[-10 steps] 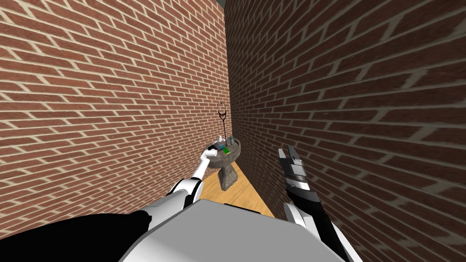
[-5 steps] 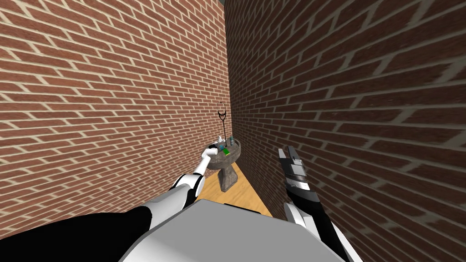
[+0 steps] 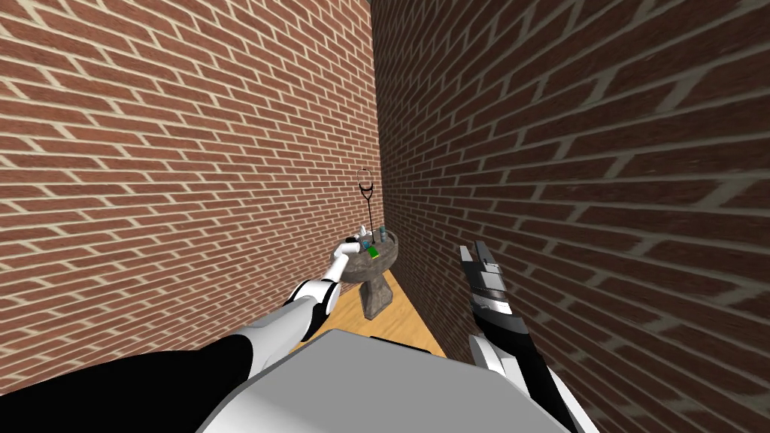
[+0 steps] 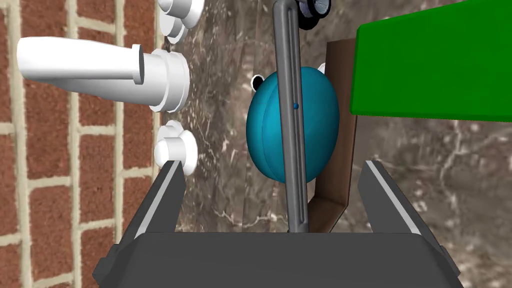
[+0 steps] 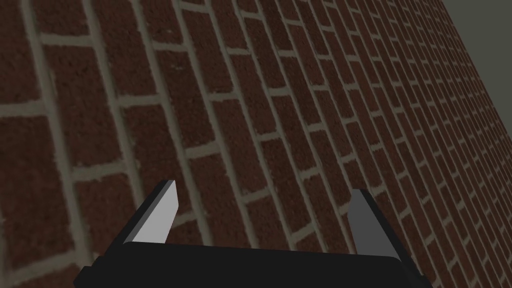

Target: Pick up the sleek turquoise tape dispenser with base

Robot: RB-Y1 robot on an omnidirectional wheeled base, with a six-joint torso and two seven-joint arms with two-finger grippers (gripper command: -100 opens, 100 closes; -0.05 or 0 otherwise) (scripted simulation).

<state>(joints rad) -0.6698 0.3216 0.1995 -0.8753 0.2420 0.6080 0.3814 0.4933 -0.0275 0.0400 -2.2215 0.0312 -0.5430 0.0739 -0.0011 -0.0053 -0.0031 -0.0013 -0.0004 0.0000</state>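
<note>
Got the left claw spread wide open over the stone sink, holding nothing. Looking straight down its line at the turquoise tape dispenser, sat on the sink just ahead of the fingertips and pretty much centred in the gap, not far from the white tap.

Reads as an oval, long way running along the fingers' reach and narrow way across the gap, so should fit between them with no twisting (going by eye only). Worth flagging a thin grey rod crossing right over the middle of it, plus a brown holder just beside it on the side away from the tap, and a green block past that. Probably means going straight in and minding the rod.

No contact with it yet, as far as can be told. Right claw also open and empty, parked well away by the brick wall, so clearly a left-arm job.
</note>
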